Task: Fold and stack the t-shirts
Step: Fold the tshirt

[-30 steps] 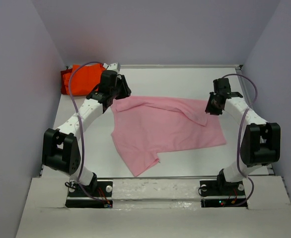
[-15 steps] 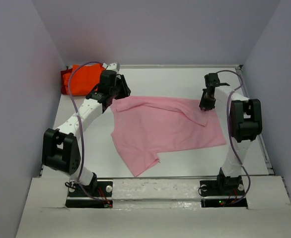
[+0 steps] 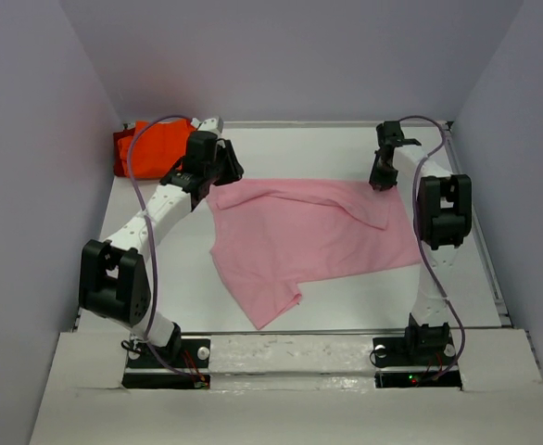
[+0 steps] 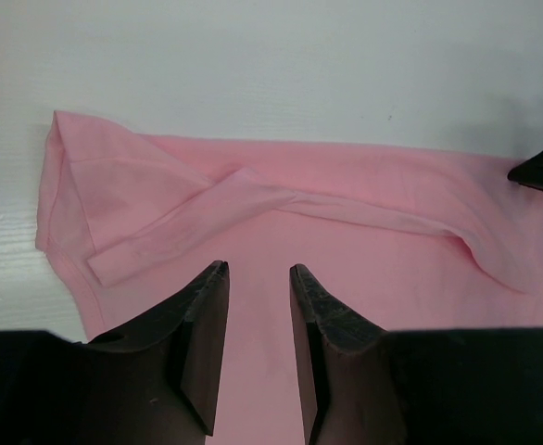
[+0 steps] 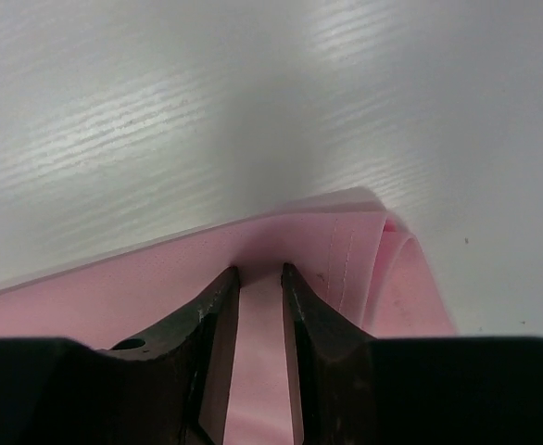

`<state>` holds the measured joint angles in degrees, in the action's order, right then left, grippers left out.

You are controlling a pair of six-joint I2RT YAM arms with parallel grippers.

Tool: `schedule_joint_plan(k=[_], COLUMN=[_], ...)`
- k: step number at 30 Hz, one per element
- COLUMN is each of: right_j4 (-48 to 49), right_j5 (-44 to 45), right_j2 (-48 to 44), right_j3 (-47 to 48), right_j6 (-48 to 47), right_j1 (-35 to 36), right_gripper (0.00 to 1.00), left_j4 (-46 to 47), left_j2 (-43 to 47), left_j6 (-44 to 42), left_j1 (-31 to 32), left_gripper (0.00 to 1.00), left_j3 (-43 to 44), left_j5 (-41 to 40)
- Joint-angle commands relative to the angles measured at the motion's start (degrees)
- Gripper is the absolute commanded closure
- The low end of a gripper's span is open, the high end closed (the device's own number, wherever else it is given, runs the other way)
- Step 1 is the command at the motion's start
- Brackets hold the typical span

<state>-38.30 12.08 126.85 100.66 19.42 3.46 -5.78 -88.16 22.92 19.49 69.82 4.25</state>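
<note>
We see the left gripper (image 3: 215,184) where it was a second ago, high above the far left corner of the pink t-shirt (image 3: 309,236). In its wrist view its fingers (image 4: 202,320) stand clearly apart. The cloth lies flat under and ahead of them, and a folded sleeve (image 4: 151,222) sits just ahead and to the left of the tips.

The right gripper (image 3: 380,179) is what has changed. A second ago it sat over the shirt's far right corner with the arm's elbow swung outward. Now the arm stands nearly upright, and the gripper has gone farther from its base and a little toward the left arm, ending at the shirt's far hem. In its wrist view the fingers (image 5: 218,315) keep a narrow gap. Pink cloth fills that gap and the hem runs right at the tips, and we cannot tell whether they pinch it.

The shirt spreads between the two grippers on the white table (image 3: 299,148). Its right edge sits slightly nearer the middle than before.

The orange t-shirts (image 3: 156,146) lie unmoved, beyond the left gripper on its outer side.
</note>
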Motion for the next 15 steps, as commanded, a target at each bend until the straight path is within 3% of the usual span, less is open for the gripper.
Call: schedule_joint_plan(k=[1,9,15], right_j4=[-3.4,-2.4,0.1], right_j5=[1.5,-1.1,-4.2], right_j2=[3.8,-0.7,-4.0], right_j3=[4.3,2.7,-0.4], right_j6=[-0.3,0.9,1.0], right_j1=[-0.2,-0.2,-0.2], right_gripper=[0.69,0.7,0.7], left_j4=[0.6,-1.4,-1.4], left_j2=[-1.1,-8.9,-19.7], left_j6=[-0.7,0.4,3.6], left_j1=[-0.2,0.0,-0.5], left_gripper=[0.58,0.59,0.61], left_j3=[0.1,1.8,7.5], left_j5=[-0.7,-2.7,-3.4])
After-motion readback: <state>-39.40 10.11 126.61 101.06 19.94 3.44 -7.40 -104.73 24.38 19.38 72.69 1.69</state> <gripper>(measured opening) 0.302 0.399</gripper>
